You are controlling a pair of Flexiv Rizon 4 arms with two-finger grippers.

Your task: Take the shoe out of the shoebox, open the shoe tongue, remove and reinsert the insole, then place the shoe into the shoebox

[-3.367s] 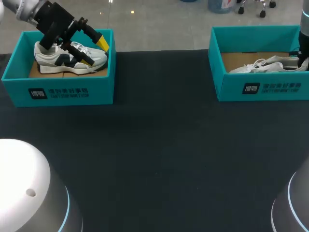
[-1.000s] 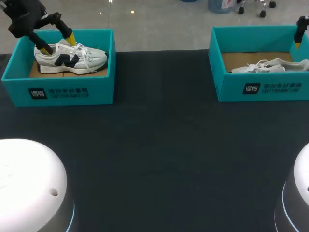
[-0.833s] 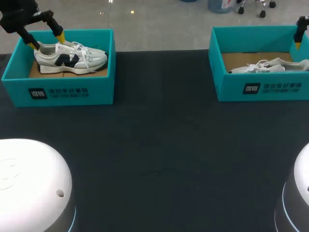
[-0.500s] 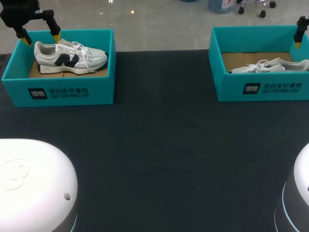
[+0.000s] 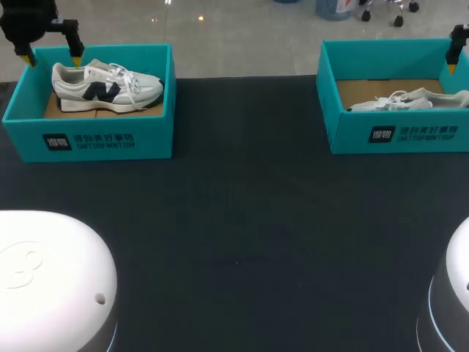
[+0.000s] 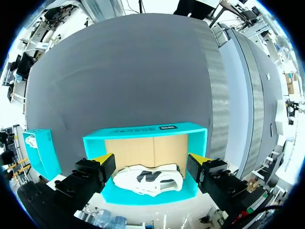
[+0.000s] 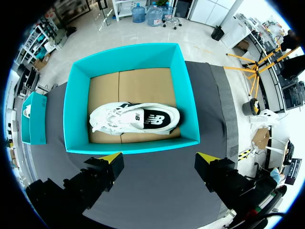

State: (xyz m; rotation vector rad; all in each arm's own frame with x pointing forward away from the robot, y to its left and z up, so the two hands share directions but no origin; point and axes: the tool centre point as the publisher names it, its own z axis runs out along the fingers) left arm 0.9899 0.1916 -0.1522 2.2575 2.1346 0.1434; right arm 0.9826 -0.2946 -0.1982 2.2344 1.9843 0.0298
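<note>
A white sneaker with dark side marks lies on its sole in the left teal shoebox. My left gripper hangs open above the box's back left corner, clear of the heel. In the left wrist view this shoe sits below the open left gripper, inside the left box. A second white shoe lies in the right teal shoebox. My right gripper shows only partly at that box's far right. From the right wrist, the shoe lies on its sole in the box, with the right gripper open and empty above it.
Dark table cloth stretches between the two boxes. Both boxes have cardboard floors. The arms' white bases stand at the table's near corners. The left box also shows far off in the right wrist view.
My left gripper has lifted off the shoe's heel and drawn back to the left, above the box's back corner. The shoe stays in the box. The right gripper has not moved.
</note>
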